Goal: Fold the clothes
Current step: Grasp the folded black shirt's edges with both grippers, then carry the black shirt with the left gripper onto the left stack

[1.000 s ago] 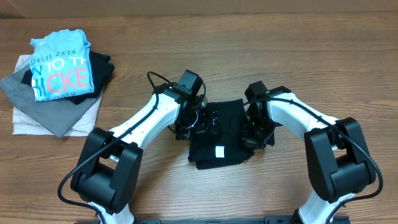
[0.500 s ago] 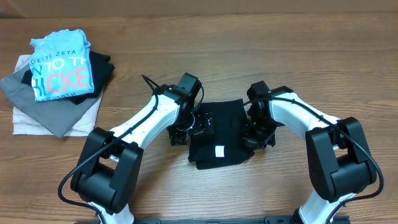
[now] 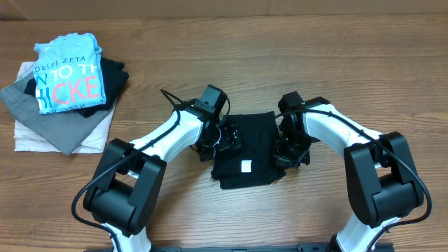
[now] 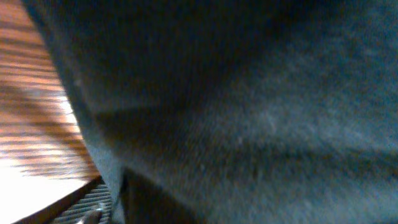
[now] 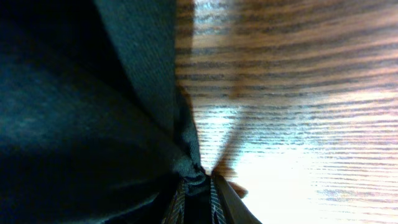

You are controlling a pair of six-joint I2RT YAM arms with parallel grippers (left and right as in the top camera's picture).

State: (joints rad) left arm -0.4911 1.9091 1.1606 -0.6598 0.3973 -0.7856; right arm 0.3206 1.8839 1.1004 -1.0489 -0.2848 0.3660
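Observation:
The clothes point(image 3: 246, 133), a black T-shirt folded into a small block with a white label point(image 3: 246, 166) on top, lie mid-table. My left gripper point(image 3: 225, 138) is at its left edge, jaws wide. In the left wrist view black cloth point(image 4: 249, 93) fills the frame over the jaws and only one ribbed pad point(image 4: 84, 205) shows at the lower left. My right gripper point(image 3: 285, 150) is at the shirt's right edge. In the right wrist view the right gripper point(image 5: 196, 199) is slightly open at a bunched fold of the black cloth point(image 5: 74, 112), low over the table.
At the back left is a pile of other garments: a light blue T-shirt with lettering point(image 3: 68, 73) on top, dark cloth point(image 3: 115, 77), a grey piece point(image 3: 49, 122) and a white one point(image 3: 28, 140) beneath. Bare wooden table point(image 3: 336, 56) surrounds the shirt.
My left gripper drew slightly left off the shirt's edge, then eased back toward it, its jaws narrowing a little. The right gripper and the shirt have stayed put.

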